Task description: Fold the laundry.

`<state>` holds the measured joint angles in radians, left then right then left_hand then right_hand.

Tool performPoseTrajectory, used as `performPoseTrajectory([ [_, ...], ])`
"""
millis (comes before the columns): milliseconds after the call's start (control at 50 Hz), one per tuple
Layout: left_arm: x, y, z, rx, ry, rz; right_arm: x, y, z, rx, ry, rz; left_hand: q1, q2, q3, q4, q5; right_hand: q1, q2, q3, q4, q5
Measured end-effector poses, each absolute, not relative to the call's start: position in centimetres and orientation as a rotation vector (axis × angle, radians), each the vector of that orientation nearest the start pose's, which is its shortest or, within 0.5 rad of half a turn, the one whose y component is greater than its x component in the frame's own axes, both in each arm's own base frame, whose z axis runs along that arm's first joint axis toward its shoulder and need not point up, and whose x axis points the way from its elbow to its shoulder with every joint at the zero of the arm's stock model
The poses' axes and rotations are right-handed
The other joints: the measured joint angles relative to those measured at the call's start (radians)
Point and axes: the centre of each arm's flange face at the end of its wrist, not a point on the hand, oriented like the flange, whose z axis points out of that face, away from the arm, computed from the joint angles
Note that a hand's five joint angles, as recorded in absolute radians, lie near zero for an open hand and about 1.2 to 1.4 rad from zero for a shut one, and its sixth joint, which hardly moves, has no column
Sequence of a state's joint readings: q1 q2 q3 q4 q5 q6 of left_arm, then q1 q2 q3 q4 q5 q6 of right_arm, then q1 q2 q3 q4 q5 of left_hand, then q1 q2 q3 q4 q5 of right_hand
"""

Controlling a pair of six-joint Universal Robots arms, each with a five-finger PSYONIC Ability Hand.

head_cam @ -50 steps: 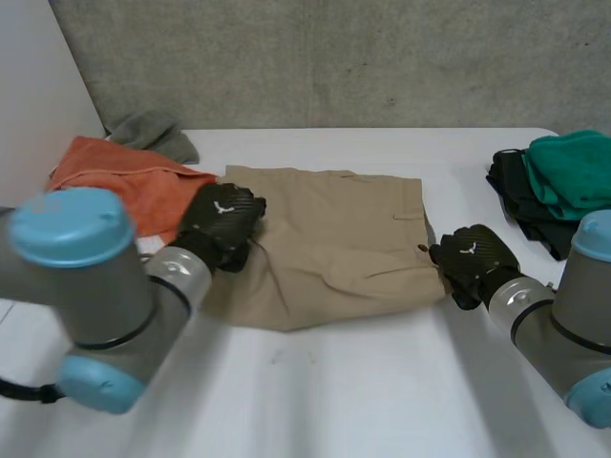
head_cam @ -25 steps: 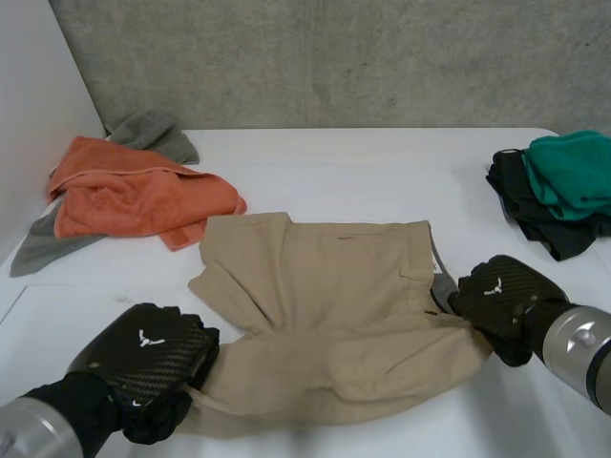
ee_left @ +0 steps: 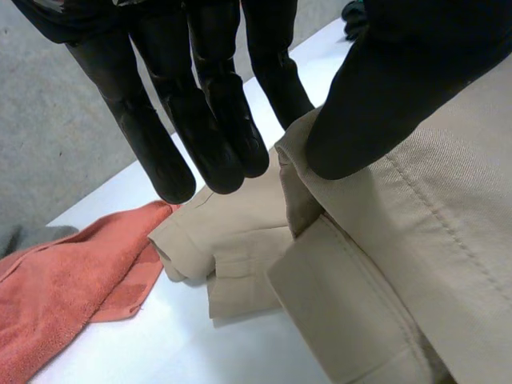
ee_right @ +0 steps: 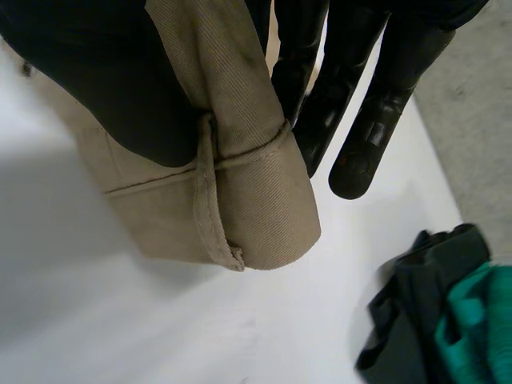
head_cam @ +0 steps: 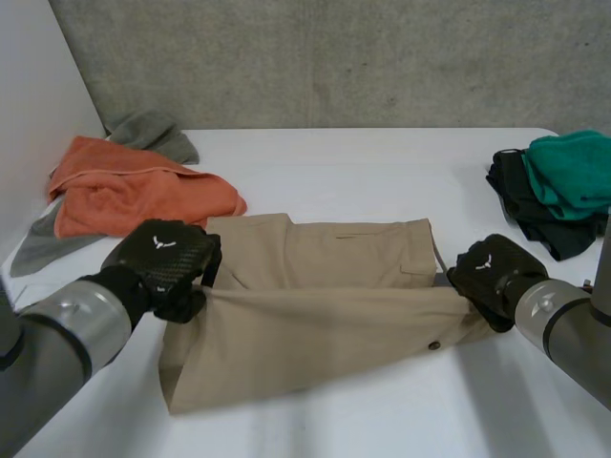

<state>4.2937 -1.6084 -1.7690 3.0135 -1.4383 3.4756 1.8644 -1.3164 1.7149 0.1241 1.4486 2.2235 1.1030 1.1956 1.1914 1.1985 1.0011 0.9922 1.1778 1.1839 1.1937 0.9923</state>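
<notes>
Fingers of left hand (head_cam: pixel 162 253) straight, thumb pinching beige garment (head_cam: pixel 315 329) edge; right hand (head_cam: pixel 487 270) pinches opposite end.

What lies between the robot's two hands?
In the head view, the beige trousers span from the left hand to the right hand, each pinching one end.

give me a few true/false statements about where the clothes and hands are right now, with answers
1. The left hand and the right hand each pinch one end of the khaki garment. True.
2. The orange towel lies beside the right hand. False: it lies on the left arm's side, beyond the left hand.
3. The green cloth sits on a dark cloth. True.
4. The khaki garment hangs wholly clear of the table. False: much of it rests on the table.
</notes>
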Motion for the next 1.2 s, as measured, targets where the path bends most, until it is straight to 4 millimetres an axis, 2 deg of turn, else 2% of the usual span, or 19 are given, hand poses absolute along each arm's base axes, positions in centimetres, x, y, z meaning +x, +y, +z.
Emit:
performPoseTrajectory([
  [140, -25.5, -22.9, 22.5, 1.09, 2.474, -1.84, 24.2, -25.8, 19.9, -1.736, 2.19, -1.896, 0.0, 0.001, 0.0, 0.0, 0.0, 0.0, 0.0, 0.0, 0.0, 0.0],
  [260, -27.6, -29.2, 24.1, 0.981, 2.308, -2.019, 27.1, -30.1, 21.8, -1.65, 1.967, -2.263, 0.0, 0.002, 0.001, 0.001, 0.0, 0.0, 0.0, 0.0, 0.0, 0.0],
  [340, -29.2, -33.6, 28.1, 0.872, 2.011, -2.307, 29.1, -33.8, 24.6, -1.517, 1.747, -2.579, 0.0, 0.003, 0.001, 0.003, 0.0, 0.0, 0.0, 0.0, 0.0, 0.0],
  [400, -30.0, -35.7, 31.9, 0.785, 1.731, -2.508, 30.3, -36.0, 27.5, -1.385, 1.556, -2.81, 0.0, 0.003, 0.001, 0.004, 0.0, 0.0, 0.0, 0.0, 0.0, 0.0],
  [420, -30.0, -35.7, 31.9, 0.785, 1.731, -2.508, 30.3, -36.0, 27.5, -1.385, 1.556, -2.81, 0.0, 0.003, 0.001, 0.004, 0.0, 0.0, 0.0, 0.0, 0.0, 0.0],
  [440, -30.3, -36.6, 35.0, 0.711, 1.515, -2.634, 30.8, -37.2, 29.6, -1.283, 1.426, -2.946, 0.0, 0.003, 0.001, 0.004, 0.0, 0.0, 0.0, 0.0, 0.0, 0.0],
  [460, -30.3, -36.7, 35.5, 0.699, 1.483, -2.651, 30.8, -37.3, 30.0, -1.266, 1.405, -2.967, 0.0, 0.003, 0.001, 0.004, 0.0, 0.0, 0.0, 0.0, 0.0, 0.0],
  [500, -30.3, -37.0, 39.7, 0.588, 1.208, -2.778, 31.3, -38.5, 33.3, -1.104, 1.221, -3.126, 0.0, 0.003, 0.001, 0.004, 0.0, 0.0, 0.0, 0.0, 0.0, 0.0],
  [560, -30.2, -36.8, 41.8, 0.526, 1.072, -2.831, 31.3, -38.8, 35.0, -1.021, 1.139, -3.185, 0.0, 0.003, 0.001, 0.004, 0.0, 0.0, 0.0, 0.0, 0.0, 0.0],
  [580, -30.1, -36.6, 42.7, 0.5, 1.022, -2.851, 31.3, -39.0, 36.6, -0.937, 1.075, -3.224, 0.0, 0.003, 0.001, 0.004, 0.0, 0.0, 0.0, 0.0, 0.0, 0.0],
  [640, -30.1, -36.5, 42.9, 0.493, 1.011, -2.855, 31.3, -39.0, 37.1, -0.911, 1.06, -3.231, 0.0, 0.003, 0.001, 0.004, 0.0, 0.0, 0.0, 0.0, 0.0, 0.0],
  [680, -30.1, -36.4, 42.3, 0.494, 1.043, -2.848, 31.3, -38.9, 38.1, -0.839, 1.041, -3.226, 0.0, 0.003, 0.001, 0.004, 0.0, 0.0, 0.0, 0.0, 0.0, 0.0],
  [780, -29.9, -35.9, 39.3, 0.549, 1.195, -2.795, 31.8, -38.3, 36.4, -0.882, 1.132, -3.142, 0.0, 0.003, 0.002, 0.004, 0.0, 0.0, 0.0, 0.0, 0.0, 0.0],
  [860, -29.6, -34.9, 35.0, 0.631, 1.388, -2.704, 32.0, -37.6, 32.9, -1.009, 1.314, -3.0, 0.0, 0.004, 0.003, 0.004, 0.001, 0.0, 0.0, 0.0, 0.0, 0.0],
  [900, -29.4, -34.1, 32.1, 0.687, 1.506, -2.636, 31.7, -37.0, 30.0, -1.107, 1.464, -2.877, 0.0, 0.004, 0.003, 0.004, 0.003, 0.0, 0.0, 0.002, 0.0, 0.0],
  [1020, -28.9, -30.0, 24.9, 0.855, 1.794, -2.433, 30.1, -34.3, 22.8, -1.347, 1.862, -2.475, 0.0, 0.004, 0.004, 0.004, 0.003, 0.0, 0.0, 0.006, 0.0, 0.0],
  [1060, -28.6, -27.4, 22.4, 0.937, 1.902, -2.341, 29.0, -32.3, 20.2, -1.437, 2.02, -2.264, 0.0, 0.004, 0.004, 0.004, 0.003, 0.0, 0.0, 0.006, 0.0, 0.0],
  [1120, -28.1, -24.5, 20.7, 1.017, 1.997, -2.249, 27.9, -30.1, 18.4, -1.508, 2.141, -2.066, 0.0, 0.004, 0.004, 0.004, 0.003, 0.0, 0.0, 0.006, 0.0, 0.0],
  [1200, -27.0, -20.9, 20.0, 1.109, 2.108, -2.121, 26.5, -27.1, 17.7, -1.581, 2.242, -1.856, 0.0, 0.004, 0.004, 0.004, 0.003, 0.0, 0.0, 0.006, 0.0, 0.0],
])
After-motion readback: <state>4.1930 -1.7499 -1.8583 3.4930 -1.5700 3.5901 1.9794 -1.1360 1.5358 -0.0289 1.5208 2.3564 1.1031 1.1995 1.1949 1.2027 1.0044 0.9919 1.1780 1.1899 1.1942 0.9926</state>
